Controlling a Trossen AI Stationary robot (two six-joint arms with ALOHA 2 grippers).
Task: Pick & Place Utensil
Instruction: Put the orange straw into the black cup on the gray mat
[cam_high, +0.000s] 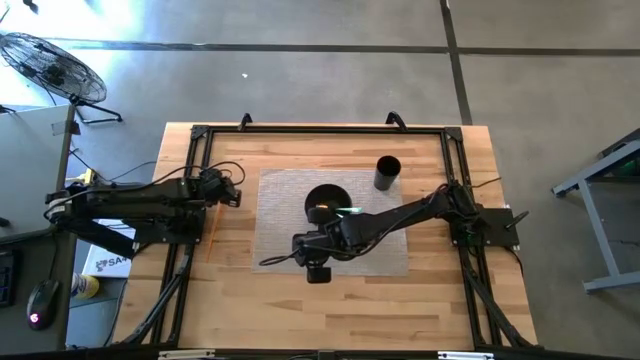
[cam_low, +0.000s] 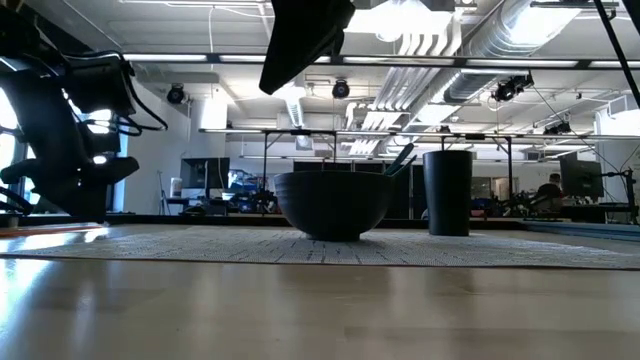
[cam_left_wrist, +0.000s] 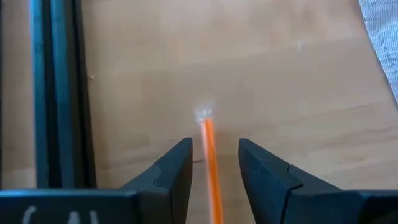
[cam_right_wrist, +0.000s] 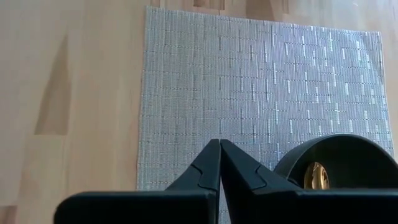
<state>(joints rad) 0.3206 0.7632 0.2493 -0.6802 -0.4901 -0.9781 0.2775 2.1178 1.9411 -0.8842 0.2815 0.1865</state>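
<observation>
A black bowl stands on a grey woven placemat. A utensil lies in it. Its green handle leans on the bowl's rim toward the black cup, and in the low view the handle sticks up past the rim. A gold part shows inside the bowl. My right gripper is shut and holds nothing. It hangs above the mat's near part, beside the bowl. My left gripper is open over bare wood at the table's left.
A thin orange stripe runs on the wood between my left gripper's fingers. A black metal frame rail borders the table. The cup stands on the mat's far right corner. Bare wood lies along the table's near edge.
</observation>
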